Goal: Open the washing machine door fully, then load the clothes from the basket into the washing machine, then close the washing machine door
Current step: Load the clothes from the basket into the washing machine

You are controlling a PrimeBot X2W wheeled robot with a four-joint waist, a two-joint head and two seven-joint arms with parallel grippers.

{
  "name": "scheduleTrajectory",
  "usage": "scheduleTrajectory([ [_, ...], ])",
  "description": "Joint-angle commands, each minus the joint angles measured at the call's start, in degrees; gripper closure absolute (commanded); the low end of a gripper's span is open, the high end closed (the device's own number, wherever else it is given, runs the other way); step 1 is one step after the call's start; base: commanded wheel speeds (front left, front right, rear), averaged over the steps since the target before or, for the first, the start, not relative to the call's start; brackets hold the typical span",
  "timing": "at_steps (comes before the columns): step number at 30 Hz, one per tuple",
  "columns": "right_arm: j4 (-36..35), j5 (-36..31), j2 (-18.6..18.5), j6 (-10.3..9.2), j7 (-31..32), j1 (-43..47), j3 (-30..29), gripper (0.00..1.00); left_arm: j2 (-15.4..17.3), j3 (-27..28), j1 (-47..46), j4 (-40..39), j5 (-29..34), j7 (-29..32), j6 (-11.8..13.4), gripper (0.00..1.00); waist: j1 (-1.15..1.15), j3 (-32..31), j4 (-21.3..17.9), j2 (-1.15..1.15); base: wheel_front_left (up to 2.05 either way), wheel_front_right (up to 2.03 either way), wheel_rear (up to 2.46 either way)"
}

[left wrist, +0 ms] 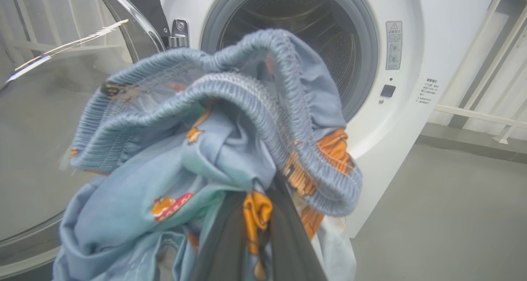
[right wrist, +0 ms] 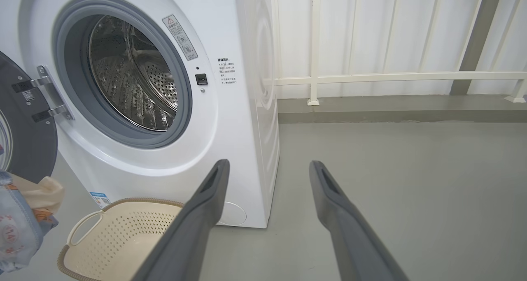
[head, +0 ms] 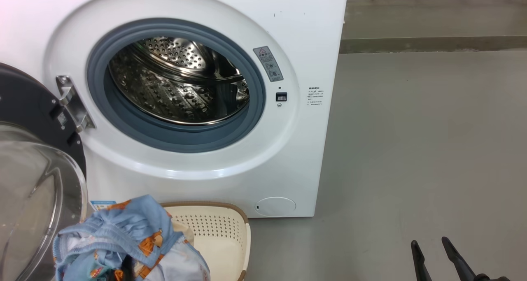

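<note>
left gripper (left wrist: 261, 198): jaws clamped on the clothes (head: 123, 235)
clothes: bunched bundle, lower left of head view, by the left end of the basket (head: 243, 231)
right gripper (head: 429, 243): jaws spread wide, nothing between them, lower right
washing machine door (head: 24, 104): swung open, left edge
washing machine (head: 313, 46): upper centre, drum exposed

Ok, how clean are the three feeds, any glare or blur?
Head view: sharp, but the washing machine washes out to pinkish white at its top left. Left wrist view: slightly hazy, but the ribbing shows clearly along the waistband, and a bright streak glints on the door glass. Right wrist view: crisp, evenly lit, the railing posts splayed by the wide lens.
</note>
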Motion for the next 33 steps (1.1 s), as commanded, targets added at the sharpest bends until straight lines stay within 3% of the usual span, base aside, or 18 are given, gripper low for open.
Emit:
scheduleTrajectory([
  [1,-1.5,-0.7,-0.6,0.09,-0.3,-0.9,1.7,0.0,0.5,1.9,-1.6,-2.0,0.5,-0.8,0.3,1.0,0.0,0.0,-0.2,0.0,0.0,0.0,0.0],
  [21,-1.5,-0.2,-0.4,0.09,-0.3,-2.2,3.5,0.0,0.5,0.6,-5.6,-1.5,0.3,-0.8,-0.7,1.0,0.0,2.9,-3.5,0.0,0.0,0.0,0.0],
  [33,-0.9,1.0,0.3,0.09,-0.3,-4.6,4.6,0.0,2.9,0.7,-19.2,9.3,2.1,-0.2,-2.1,1.0,0.0,7.8,-9.0,0.0,0.0,0.0,0.0],
])
